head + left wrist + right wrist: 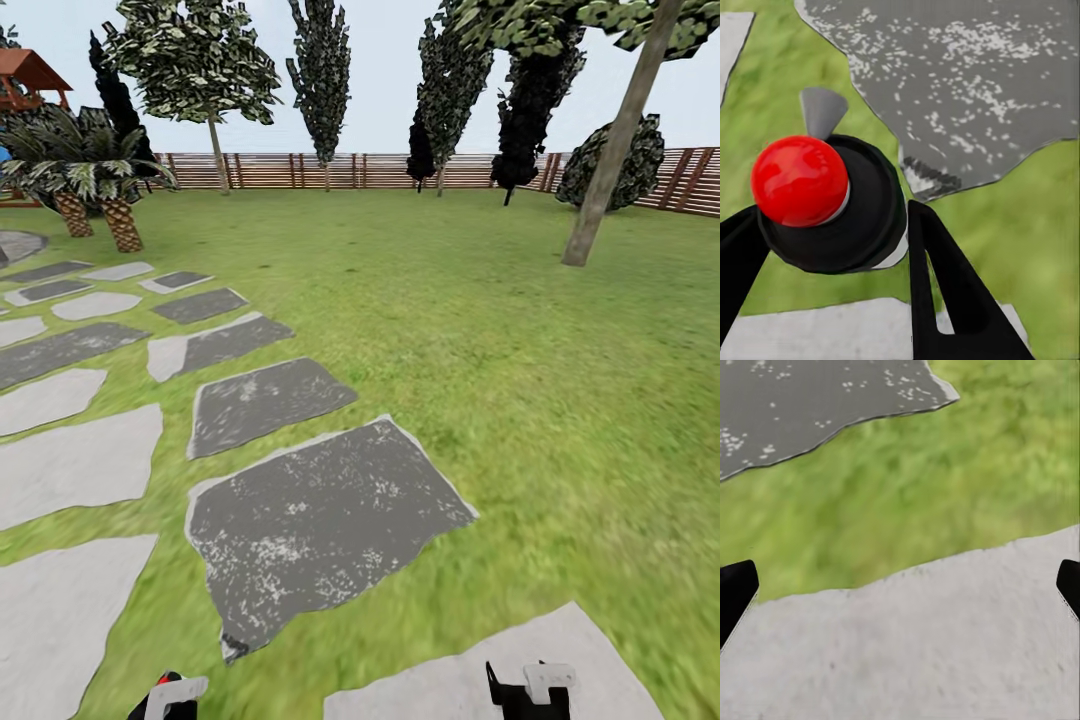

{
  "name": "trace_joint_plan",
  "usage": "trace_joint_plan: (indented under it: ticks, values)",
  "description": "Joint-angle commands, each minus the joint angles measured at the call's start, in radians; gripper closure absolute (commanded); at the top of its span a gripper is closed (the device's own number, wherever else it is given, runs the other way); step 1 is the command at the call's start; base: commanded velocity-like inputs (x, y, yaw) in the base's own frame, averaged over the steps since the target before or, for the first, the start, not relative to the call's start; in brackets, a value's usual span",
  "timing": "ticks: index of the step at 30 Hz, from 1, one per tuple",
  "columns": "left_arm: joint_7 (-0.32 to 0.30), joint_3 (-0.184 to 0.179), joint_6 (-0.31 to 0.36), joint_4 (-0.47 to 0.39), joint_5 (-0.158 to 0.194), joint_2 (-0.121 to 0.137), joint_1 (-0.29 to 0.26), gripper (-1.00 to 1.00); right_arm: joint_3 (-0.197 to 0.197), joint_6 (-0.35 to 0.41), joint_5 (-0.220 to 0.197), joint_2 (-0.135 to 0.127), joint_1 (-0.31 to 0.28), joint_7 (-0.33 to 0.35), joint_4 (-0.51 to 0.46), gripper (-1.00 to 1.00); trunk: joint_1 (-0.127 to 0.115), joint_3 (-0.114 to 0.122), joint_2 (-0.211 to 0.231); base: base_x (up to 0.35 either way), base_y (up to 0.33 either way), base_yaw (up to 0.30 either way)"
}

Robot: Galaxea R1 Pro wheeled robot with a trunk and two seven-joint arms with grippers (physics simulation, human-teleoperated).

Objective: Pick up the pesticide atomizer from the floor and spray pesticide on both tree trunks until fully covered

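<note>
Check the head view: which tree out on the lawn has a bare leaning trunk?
The tree at the right: its grey-brown trunk is bare and tilts up to the right. The palms have short scaly trunks; the fence-line cypresses are dark and narrow.

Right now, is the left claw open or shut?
Shut on the atomizer: the left claw's black fingers press against the bottle's sides, with its red ball top between them, above the grass.

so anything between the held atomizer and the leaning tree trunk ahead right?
Nothing visible. The left gripper holds the pesticide atomizer; from there to the tree trunk the head view shows just open lawn and stone slabs.
</note>
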Motion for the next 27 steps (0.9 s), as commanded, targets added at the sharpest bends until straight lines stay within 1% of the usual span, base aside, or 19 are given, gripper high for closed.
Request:
trace_joint_plan:
  ticks: [1, 27]
  values:
    - [0.0, 0.0, -0.003, 0.001, 0.004, 0.0, -0.001, 1.0, 0.001, -0.003, 0.001, 0.0, 0.0, -0.002, 0.001, -1.0, 0.0, -0.001, 0.0, 0.339, 0.0, 0.0]
    - [0.001, 0.0, -0.003, 0.001, 0.005, 0.0, -0.001, 1.0, 0.001, -0.003, 0.001, 0.0, 0.0, -0.002, 0.001, -1.0, 0.0, -0.001, 0.0, 0.339, 0.0, 0.0]
